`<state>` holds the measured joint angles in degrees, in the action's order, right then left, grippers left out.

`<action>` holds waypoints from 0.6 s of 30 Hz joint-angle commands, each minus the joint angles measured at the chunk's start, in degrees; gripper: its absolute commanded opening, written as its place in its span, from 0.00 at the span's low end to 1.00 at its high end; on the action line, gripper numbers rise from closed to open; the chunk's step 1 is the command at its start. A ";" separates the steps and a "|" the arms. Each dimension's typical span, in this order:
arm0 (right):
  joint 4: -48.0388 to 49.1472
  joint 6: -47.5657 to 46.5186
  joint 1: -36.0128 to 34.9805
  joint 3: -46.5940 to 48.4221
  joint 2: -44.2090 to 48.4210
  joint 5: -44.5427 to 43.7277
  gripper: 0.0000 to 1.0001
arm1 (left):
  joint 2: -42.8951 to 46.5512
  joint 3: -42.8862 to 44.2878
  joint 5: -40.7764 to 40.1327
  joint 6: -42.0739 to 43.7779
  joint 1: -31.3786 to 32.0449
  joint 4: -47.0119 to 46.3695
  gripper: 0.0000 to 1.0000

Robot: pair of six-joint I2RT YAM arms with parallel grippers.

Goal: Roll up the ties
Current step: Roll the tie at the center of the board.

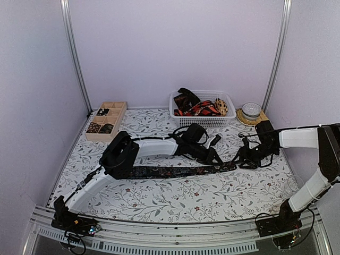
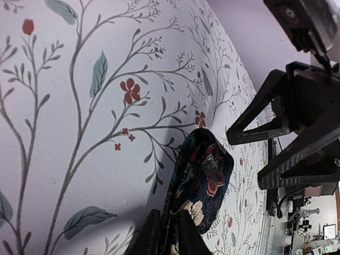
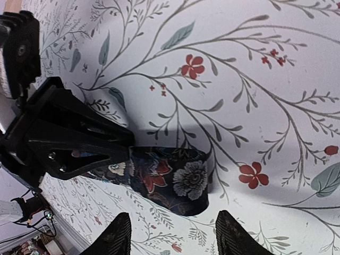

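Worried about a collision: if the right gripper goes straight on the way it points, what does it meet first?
The folded end of the dark floral tie, lying right ahead of the right gripper. The left gripper holding it sits beside that line, likely clear.

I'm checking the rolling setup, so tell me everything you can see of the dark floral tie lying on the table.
The dark floral tie is a long narrow band of fabric, black with red and pale flowers. It lies flat and straight across the floral tablecloth, its right end looking folded back on itself. The left gripper pinches that folded end; the right gripper stands open just short of it, not touching.
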<state>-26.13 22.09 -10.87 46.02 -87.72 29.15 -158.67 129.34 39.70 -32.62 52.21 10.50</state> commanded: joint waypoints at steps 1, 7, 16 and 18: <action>-1.05 -2.88 -0.82 -2.22 1.34 -4.34 0.54 | -3.23 -3.58 -4.55 0.28 -0.58 9.48 0.14; -0.22 -3.66 -3.54 -2.06 -0.52 -10.20 0.53 | -3.05 -3.50 -4.33 0.16 -0.96 9.44 0.14; -5.75 -6.59 -8.41 4.07 -0.04 -21.44 0.58 | -2.96 -3.82 -4.02 0.37 -1.09 9.78 0.14; -8.30 -9.54 -9.06 7.64 -0.56 -23.42 0.67 | -2.87 -3.80 -3.98 0.61 -1.14 10.09 0.14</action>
<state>-30.24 17.34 -18.52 47.24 -87.79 12.14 -158.47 128.92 39.81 -32.62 52.03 10.17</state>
